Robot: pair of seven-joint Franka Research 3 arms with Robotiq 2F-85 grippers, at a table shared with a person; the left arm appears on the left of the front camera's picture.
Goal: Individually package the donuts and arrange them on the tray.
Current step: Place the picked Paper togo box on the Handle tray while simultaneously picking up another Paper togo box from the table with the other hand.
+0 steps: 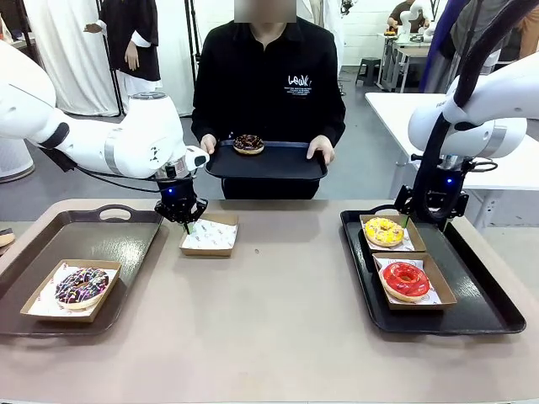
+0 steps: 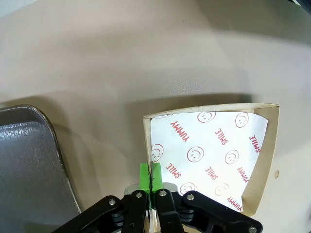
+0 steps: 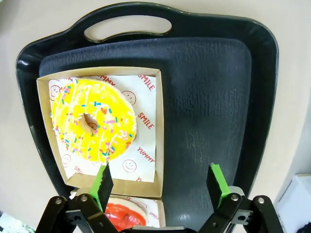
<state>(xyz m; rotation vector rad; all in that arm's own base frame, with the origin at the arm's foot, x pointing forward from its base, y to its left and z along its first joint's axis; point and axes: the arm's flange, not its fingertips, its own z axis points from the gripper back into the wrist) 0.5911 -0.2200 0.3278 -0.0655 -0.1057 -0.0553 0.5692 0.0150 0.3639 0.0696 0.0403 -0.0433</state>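
A tan table [image 1: 278, 337] is shared by two white arms and a person in black standing at the far side. A dark tray [image 1: 269, 164] is held level by the person's hands, with one chocolate sprinkled donut [image 1: 248, 144] resting on it. At the robot's left, a grey-brown tray [image 1: 126, 244] carries a second chocolate donut [image 1: 82, 286] in its cardboard box. At the right, a black tray [image 1: 480, 303] holds the yellow donut [image 1: 384, 231] and the red donut [image 1: 406, 280], each boxed, one just beside the other. Between the trays, an empty lined box [image 1: 209, 236] sits on the table; its left wall is pinched by the left gripper [image 2: 151, 175], pads pressed together on the cardboard. The right gripper [image 3: 160, 182] is seen above the black tray with its fingers spread apart, nothing between them.
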